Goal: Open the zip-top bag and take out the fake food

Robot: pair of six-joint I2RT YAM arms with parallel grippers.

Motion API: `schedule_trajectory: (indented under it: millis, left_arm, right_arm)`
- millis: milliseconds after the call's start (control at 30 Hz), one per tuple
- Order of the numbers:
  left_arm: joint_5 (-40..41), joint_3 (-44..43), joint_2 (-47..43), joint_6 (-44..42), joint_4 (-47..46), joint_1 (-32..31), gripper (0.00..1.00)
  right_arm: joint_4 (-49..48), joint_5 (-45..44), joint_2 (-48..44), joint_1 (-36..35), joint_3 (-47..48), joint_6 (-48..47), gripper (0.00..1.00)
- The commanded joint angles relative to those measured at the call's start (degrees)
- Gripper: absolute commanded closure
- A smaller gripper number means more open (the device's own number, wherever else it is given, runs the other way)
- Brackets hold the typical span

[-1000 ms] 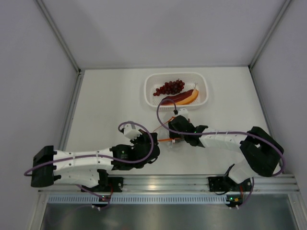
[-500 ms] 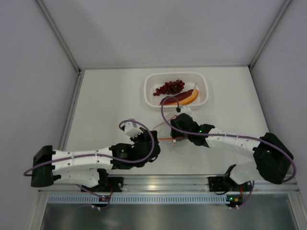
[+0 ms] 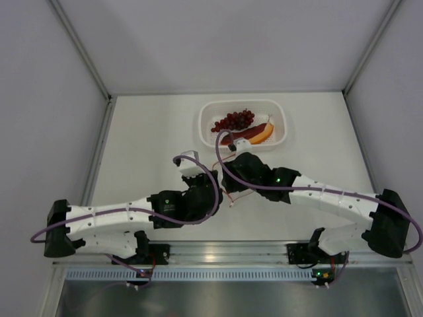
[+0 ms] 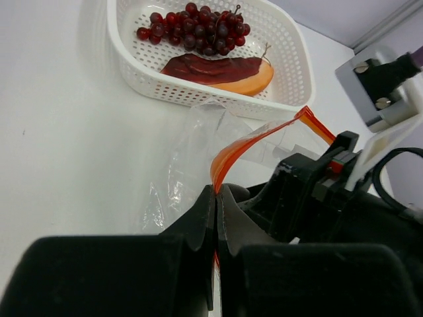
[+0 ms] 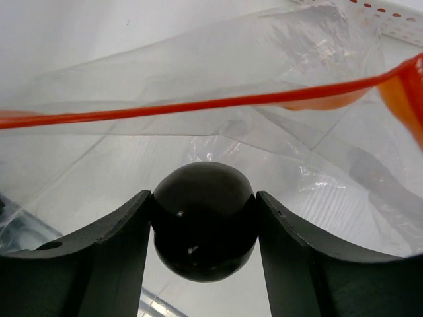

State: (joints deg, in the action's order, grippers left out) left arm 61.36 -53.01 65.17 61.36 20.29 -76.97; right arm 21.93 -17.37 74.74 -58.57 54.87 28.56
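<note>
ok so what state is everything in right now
zip-top bag: open, held up by its zip strip
left gripper: shut on zip-top bag
right gripper: shut on small dark fruit
small dark fruit: gripped, at the bag
basket: upright
grape cluster: lying in basket
orange-and-red fruit piece: lying in basket

A plain white counter (image 3: pixel 145 145) sits inside an enclosure of pale grey wall panels (image 3: pixel 225 46), joined at the corners by slanted aluminium posts (image 3: pixel 79 47). Along its near edge runs a silver extruded rail (image 3: pixel 225 251), with a ribbed strip (image 3: pixel 264 273) and a dull metal sheet (image 3: pixel 225 298) below it. Soft, even light leaves only faint shadows.
</note>
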Motion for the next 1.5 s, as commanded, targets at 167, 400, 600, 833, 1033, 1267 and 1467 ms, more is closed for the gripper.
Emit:
schedule_trajectory:
  millis: [167,400,600,833,1033,1267,1467]
  left_arm:
    - [1.57,-3.76,1.89,-13.28,0.10,-0.02,1.00]
    - [2.97,-3.68,3.21,-14.61,0.27,0.06,1.00]
    - [-0.63,0.01,0.93,-12.15,0.36,5.15,1.00]
    - [0.86,1.16,-5.56,-10.03,9.13,12.53,1.00]
    - [3.41,1.16,-11.36,-13.02,13.80,16.40,1.00]
    - [4.82,-0.51,-15.60,-19.95,16.44,21.68,1.00]
    - [5.16,-3.05,-11.48,-23.31,19.51,27.66,1.00]
  right_arm:
    - [1.97,2.86,-8.02,-1.82,3.40,-1.66,0.64]
    - [1.89,6.37,-14.35,-1.82,3.49,-2.71,0.64]
    - [0.04,7.78,-19.01,-1.73,4.01,-2.89,0.65]
    - [4.50,-2.22,-20.70,2.91,9.45,-5.70,0.65]
    - [5.40,0.49,-10.35,20.82,13.85,-8.34,0.64]
    - [3.20,-3.63,11.89,32.11,23.78,-13.96,0.64]
    - [1.62,-5.57,27.81,34.04,33.53,-15.37,0.62]
